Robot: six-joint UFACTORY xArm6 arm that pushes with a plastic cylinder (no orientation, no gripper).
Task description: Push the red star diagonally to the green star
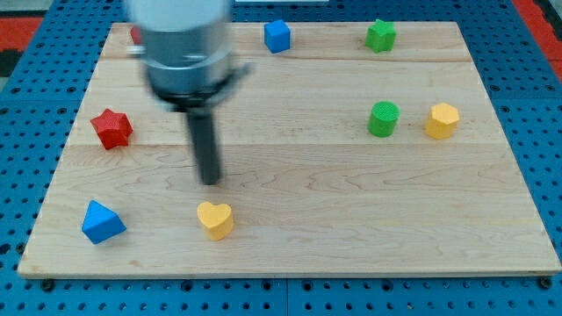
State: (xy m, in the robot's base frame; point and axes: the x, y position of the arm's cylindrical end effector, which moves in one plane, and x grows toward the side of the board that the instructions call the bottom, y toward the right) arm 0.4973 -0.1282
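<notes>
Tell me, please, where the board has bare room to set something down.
The widest free patch lies right of my tip and the yellow heart, below the green cylinder and yellow hexagon. It is tighter on the left, between the red star and blue triangle.

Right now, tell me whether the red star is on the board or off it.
On the board. The red star sits on the wooden board near its left edge, apart from my tip, which is to its right.
</notes>
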